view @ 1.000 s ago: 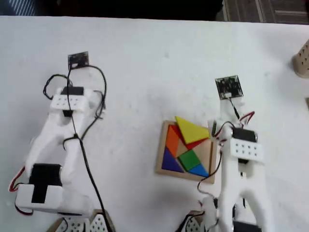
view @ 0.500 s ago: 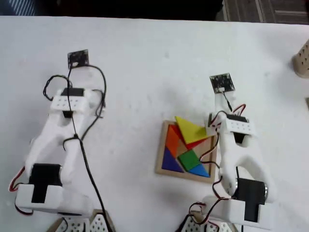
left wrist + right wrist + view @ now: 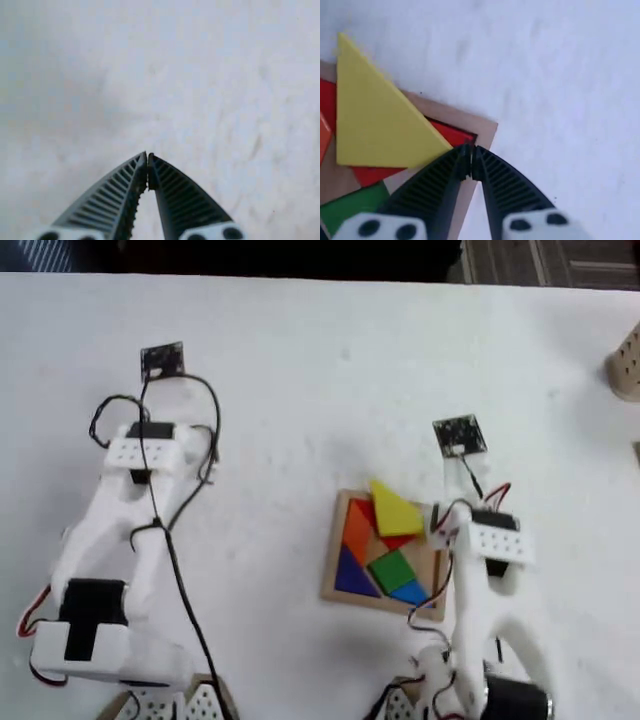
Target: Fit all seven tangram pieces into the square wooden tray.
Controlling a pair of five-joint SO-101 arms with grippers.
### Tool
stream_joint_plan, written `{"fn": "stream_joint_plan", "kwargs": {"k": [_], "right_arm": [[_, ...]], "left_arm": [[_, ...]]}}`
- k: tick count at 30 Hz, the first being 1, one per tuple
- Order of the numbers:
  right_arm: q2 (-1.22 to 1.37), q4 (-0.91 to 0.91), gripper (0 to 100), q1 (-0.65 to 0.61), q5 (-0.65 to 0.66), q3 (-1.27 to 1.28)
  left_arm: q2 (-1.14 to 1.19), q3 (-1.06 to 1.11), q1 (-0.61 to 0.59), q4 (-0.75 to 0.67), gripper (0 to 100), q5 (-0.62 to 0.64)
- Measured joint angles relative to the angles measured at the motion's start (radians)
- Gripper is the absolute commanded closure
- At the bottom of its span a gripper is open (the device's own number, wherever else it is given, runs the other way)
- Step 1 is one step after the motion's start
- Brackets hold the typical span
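**Yellow triangle [image 3: 380, 120] lying proud of the wooden tray [image 3: 330, 560]**

The triangle is seen resting on a red piece [image 3: 452, 136] and across the tray's rim, so it is judged not yet seated. An orange piece [image 3: 357, 530], a green piece [image 3: 392, 568] and a blue piece [image 3: 410, 591] lie flat inside the tray.

The triangle is expected to be light, thin and stiff, with smooth painted faces that may slip. It would best be pinched across its thickness where it overhangs, or pushed at an edge.

No readable writing is made out on pieces or tray.

The right gripper [image 3: 470, 155] is placed at the tray's corner, just beside the triangle, tips pressed together on nothing. The left gripper [image 3: 148, 157] is likewise closed and empty, over the white table [image 3: 300, 390], well apart from the tray.
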Motion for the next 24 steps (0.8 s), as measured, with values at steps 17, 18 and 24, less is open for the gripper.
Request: {"fn": "stream_joint_plan", "kwargs": {"k": [17, 18, 24], "right_arm": [[-0.333, 0.302, 98.1, -0.098, 0.044, 0.055], [-0.345, 0.316, 98.1, -0.103, 0.032, 0.029], [-0.339, 0.287, 98.1, -0.210, -0.091, -0.069]], "left_arm": [[0.023, 0.008, 0.000, -0.018, 98, 0.000], [0.035, 0.006, 0.000, -0.018, 98, 0.000], [0.066, -0.011, 0.000, -0.018, 98, 0.000]]}}
